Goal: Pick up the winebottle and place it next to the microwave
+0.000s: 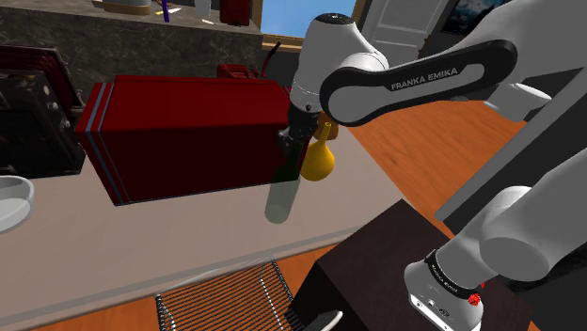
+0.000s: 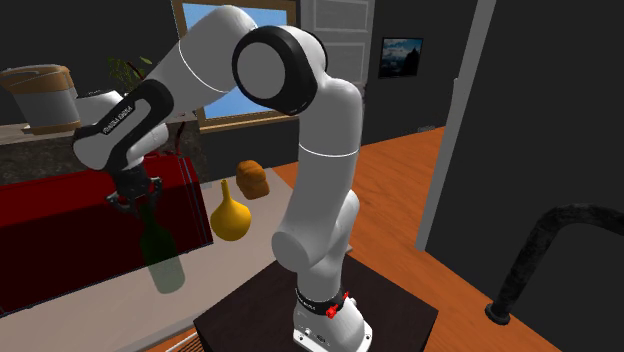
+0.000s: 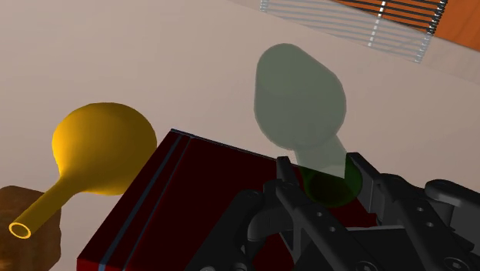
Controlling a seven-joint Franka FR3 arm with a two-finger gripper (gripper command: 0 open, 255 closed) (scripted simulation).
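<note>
Counter [image 1: 188, 254], pale, carries one dark red microwave [image 1: 188, 136] at the shoulder view's middle-left, and at its right end we see one translucent green winebottle [image 1: 280, 197] hanging tilted, its neck clasped by the gripper [image 1: 293, 144], crowded by one yellow gourd-shaped vase [image 1: 318, 162] just behind, one brown loaf [image 2: 252, 178] beyond.

Orange wood floor [image 2: 400, 195], dark walls [image 2: 560, 110], blue window [image 1: 282, 14], white panelled door [image 2: 340, 35].

The winebottle [image 1: 281, 196] is translucent pale green, darker green at the neck. The microwave [image 1: 188, 132] is dark red with grey-blue edge stripes. Vase [image 1: 318, 162] yellow-orange; counter [image 1: 188, 246] beige; tool [image 3: 325, 183] black.
</note>
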